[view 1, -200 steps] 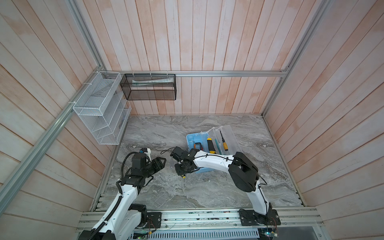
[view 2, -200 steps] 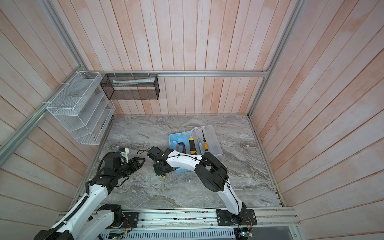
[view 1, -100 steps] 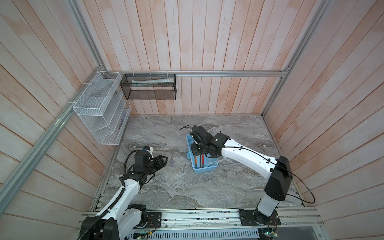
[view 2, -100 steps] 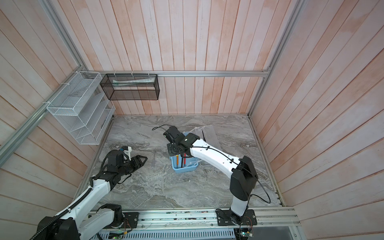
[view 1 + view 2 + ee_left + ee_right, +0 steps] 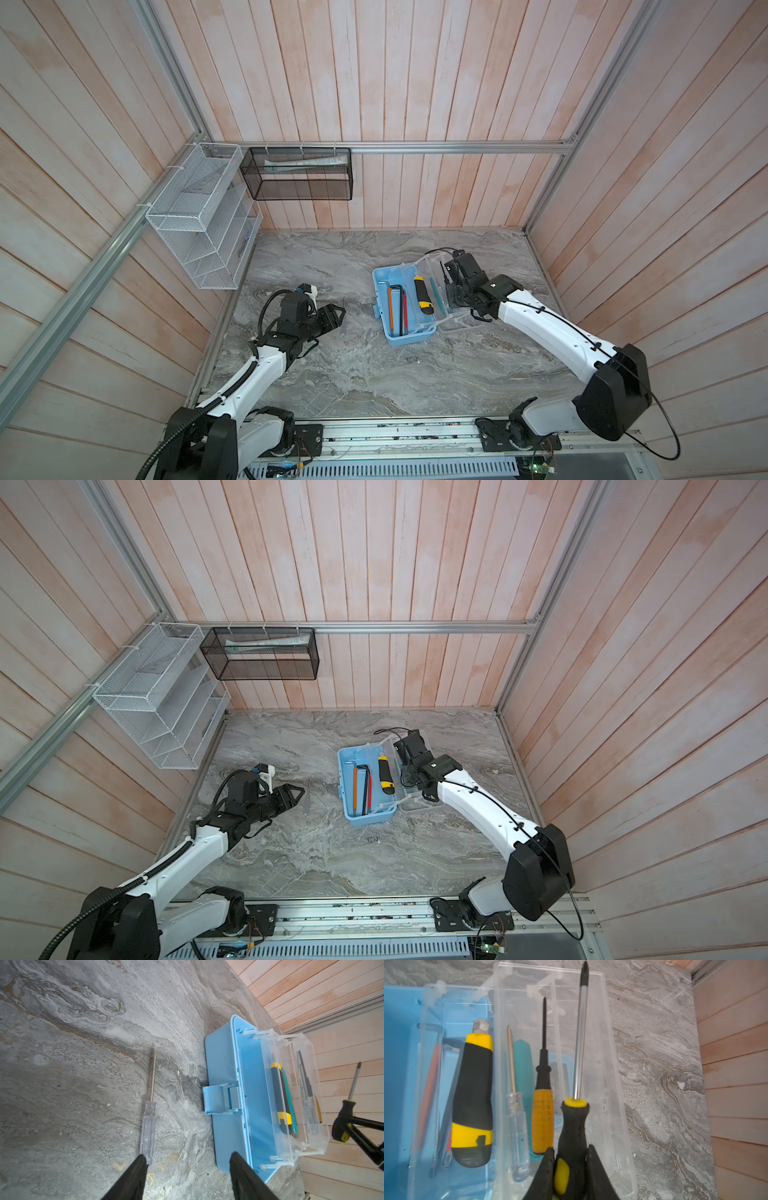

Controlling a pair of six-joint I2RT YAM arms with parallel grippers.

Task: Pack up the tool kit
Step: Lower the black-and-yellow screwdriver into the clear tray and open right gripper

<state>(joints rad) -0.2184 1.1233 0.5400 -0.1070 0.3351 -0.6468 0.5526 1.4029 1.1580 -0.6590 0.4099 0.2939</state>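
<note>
Nearest the robot's base, the left hand hovers low over the grey marbled stone counter. Its black fingers are spread wide apart and hold nothing. Just beyond one fingertip lies a slim screwdriver with a clear plastic handle, flat on the counter and touching nothing else; in a top view it shows as a thin line between the left hand and the case.

Past it, in mid-counter, sits the rectangular light-blue plastic tool kit, open, its latch facing the left hand. Its clear plastic trays are folded out toward the right arm's side. In the blue base lie black hex keys beside an orange-handled tool. A black-and-yellow utility knife rests in the inner clear tray. A second clear-handled screwdriver and an orange-handled one with a black shaft rest in the outer tray.

Above that outer tray, the right hand is clamped on the black-and-yellow handle of a silver-shafted Phillips screwdriver; whether the tool touches the tray I cannot tell.

On the far walls hang a white wire-mesh rack and a black mesh basket.
</note>
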